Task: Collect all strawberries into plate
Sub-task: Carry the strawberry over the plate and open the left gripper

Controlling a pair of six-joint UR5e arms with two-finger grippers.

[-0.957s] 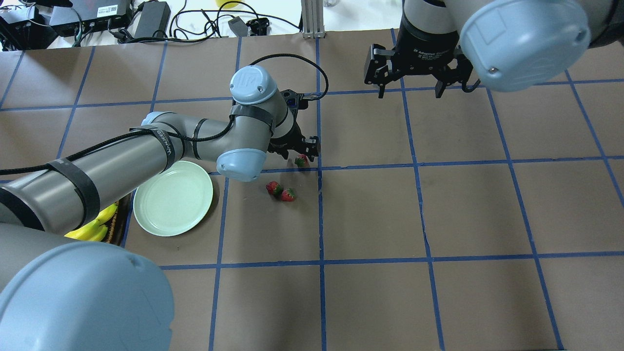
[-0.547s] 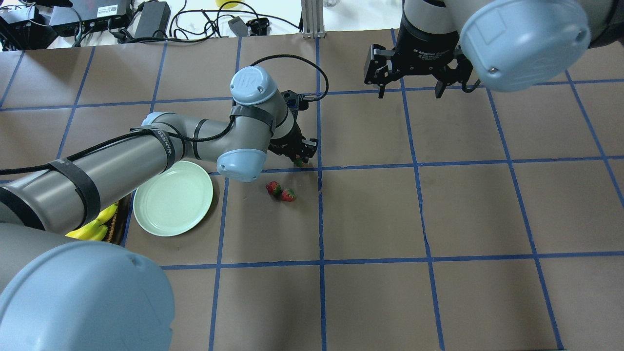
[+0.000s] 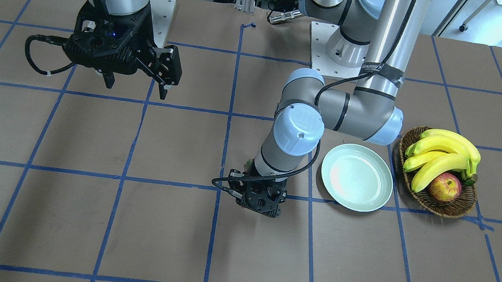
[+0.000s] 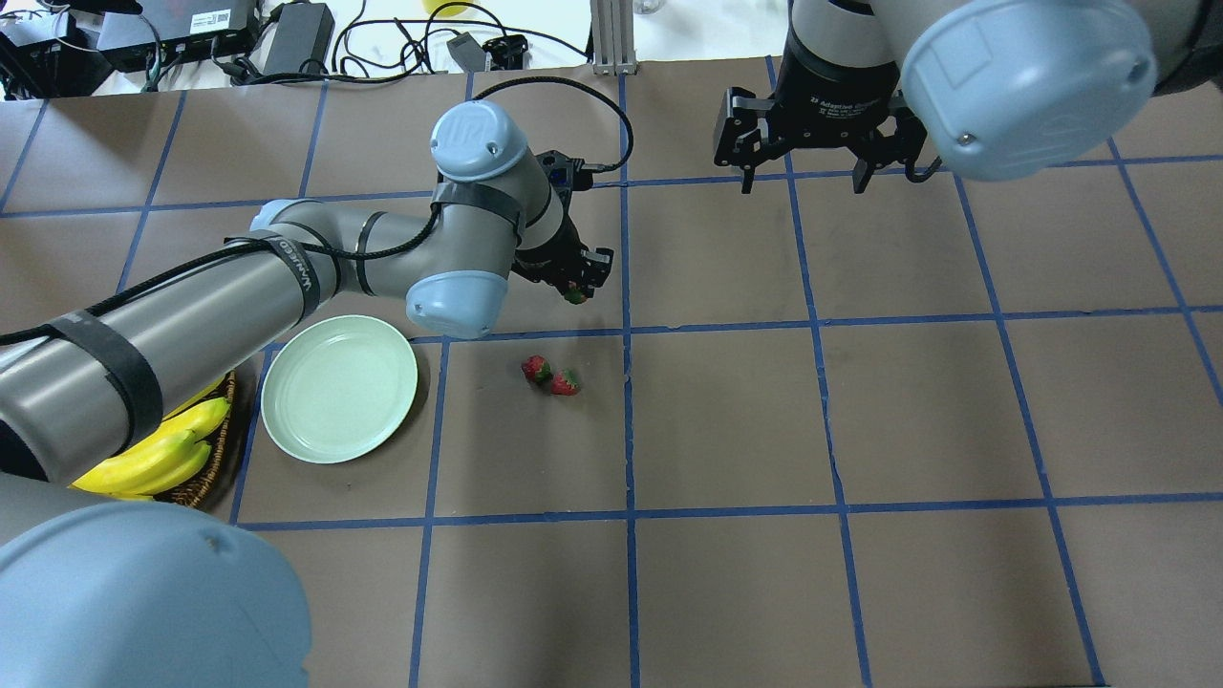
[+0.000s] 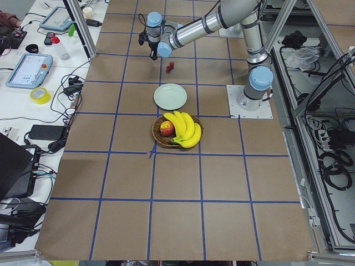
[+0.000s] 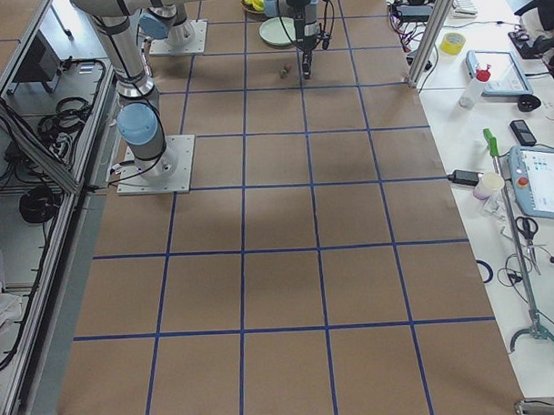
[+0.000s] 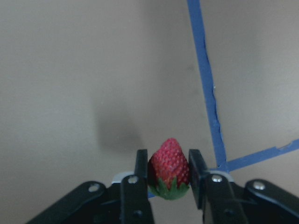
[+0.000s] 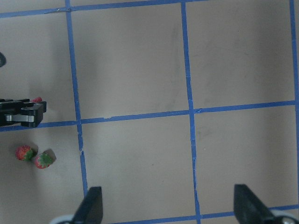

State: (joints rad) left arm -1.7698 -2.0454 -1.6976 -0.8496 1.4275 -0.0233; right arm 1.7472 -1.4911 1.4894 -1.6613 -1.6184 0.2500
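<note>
My left gripper [image 4: 576,284] is shut on one strawberry [image 7: 169,169], red with a green cap, and holds it above the brown table; the berry also shows in the overhead view [image 4: 575,295]. Two more strawberries [image 4: 537,369] [image 4: 566,382] lie together on the table nearer the robot than the gripper; they also show in the right wrist view [image 8: 24,152] [image 8: 43,160]. The pale mint-green plate [image 4: 339,388] lies empty to their left and shows in the front view [image 3: 357,177]. My right gripper [image 4: 804,180] hangs open and empty over the far right of the table.
A brown wicker basket [image 3: 454,207] with bananas [image 3: 443,156] and a red-yellow apple [image 3: 444,187] stands beside the plate, on the side away from the strawberries. Blue tape lines [image 4: 628,420] grid the table. Cables and boxes [image 4: 296,38] lie past the far edge.
My left gripper closed on the farthest strawberry and lifted it off the table, moving up and slightly left in the overhead view. The right arm and the other two strawberries have not moved.
</note>
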